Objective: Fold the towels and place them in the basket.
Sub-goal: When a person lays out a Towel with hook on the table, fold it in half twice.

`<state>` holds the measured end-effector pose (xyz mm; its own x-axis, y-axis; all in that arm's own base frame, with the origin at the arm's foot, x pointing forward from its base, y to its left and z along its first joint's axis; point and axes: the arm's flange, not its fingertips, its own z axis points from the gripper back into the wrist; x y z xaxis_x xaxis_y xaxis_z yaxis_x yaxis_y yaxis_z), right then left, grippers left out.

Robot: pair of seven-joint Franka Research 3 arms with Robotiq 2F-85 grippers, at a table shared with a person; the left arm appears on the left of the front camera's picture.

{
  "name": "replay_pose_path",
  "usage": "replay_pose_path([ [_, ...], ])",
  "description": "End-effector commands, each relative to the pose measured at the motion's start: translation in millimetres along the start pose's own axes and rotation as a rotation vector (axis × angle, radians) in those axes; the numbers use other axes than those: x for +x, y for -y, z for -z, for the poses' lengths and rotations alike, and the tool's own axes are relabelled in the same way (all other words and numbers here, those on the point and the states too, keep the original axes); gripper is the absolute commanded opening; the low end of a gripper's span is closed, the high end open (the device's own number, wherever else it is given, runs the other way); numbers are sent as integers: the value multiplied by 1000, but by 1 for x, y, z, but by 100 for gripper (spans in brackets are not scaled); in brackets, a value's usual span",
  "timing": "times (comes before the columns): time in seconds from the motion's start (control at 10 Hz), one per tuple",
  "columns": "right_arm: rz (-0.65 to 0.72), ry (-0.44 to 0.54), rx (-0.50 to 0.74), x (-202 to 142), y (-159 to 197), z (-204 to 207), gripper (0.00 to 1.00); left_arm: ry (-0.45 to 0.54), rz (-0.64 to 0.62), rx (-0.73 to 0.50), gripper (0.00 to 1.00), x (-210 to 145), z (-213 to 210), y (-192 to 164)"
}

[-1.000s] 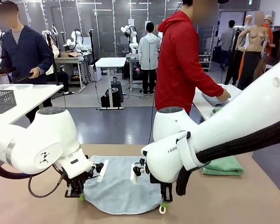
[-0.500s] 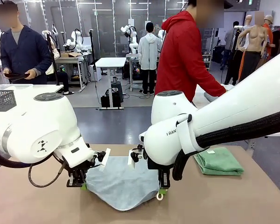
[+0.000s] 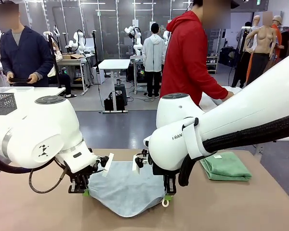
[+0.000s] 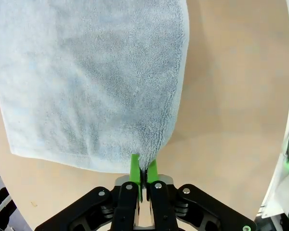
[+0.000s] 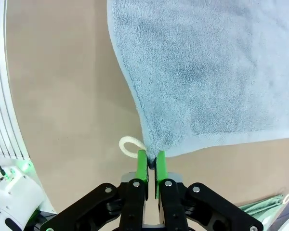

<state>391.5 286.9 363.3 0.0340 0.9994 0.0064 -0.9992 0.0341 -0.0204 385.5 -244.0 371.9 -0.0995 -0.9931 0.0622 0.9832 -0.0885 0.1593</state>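
Two white robot arms lift a pale blue-grey terry towel (image 3: 125,190) by its near corners over the light brown table (image 3: 241,211). The cloth sags between them and the rest lies on the table. The left jaws are pressed together on one corner. The right jaws pinch the other, just beside a small white hanging loop (image 5: 127,144).

We judge both grips thin, since each takes only the tip of a corner. A quick or uneven sweep toward the far edge could pull a corner free or skew the fold. The loop could also catch on a green pad at release and drag the edge back.

A folded mint green terry towel (image 3: 225,166) lies well apart on the table's right side. The dark grey mesh basket (image 3: 2,103) stands on a white side table at far left.
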Motion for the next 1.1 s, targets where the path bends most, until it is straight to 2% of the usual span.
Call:
replay_pose_path([
  [0.0, 0, 0, 0, 0, 0, 0, 8, 0, 0, 0, 6, 0, 0, 0],
  [0.1, -40, 44, 37, -5, 17, -2, 8, -2, 42, 2, 6, -2, -5, -12],
  [0.3, -46, 70, 78, -11, 47, -6, 8, 17, 111, 37, 6, -7, -17, -40],
  [0.7, -59, 93, 71, -9, 100, 1, 8, 28, 56, 39, 6, -15, -17, -98],
  [0.8, -27, 77, 87, -8, 114, 4, 8, 24, 53, 46, 6, -15, -15, -111],
  [1.0, -33, 77, 54, -6, 142, 8, 8, 26, 12, 42, 6, -23, -11, -139],
])
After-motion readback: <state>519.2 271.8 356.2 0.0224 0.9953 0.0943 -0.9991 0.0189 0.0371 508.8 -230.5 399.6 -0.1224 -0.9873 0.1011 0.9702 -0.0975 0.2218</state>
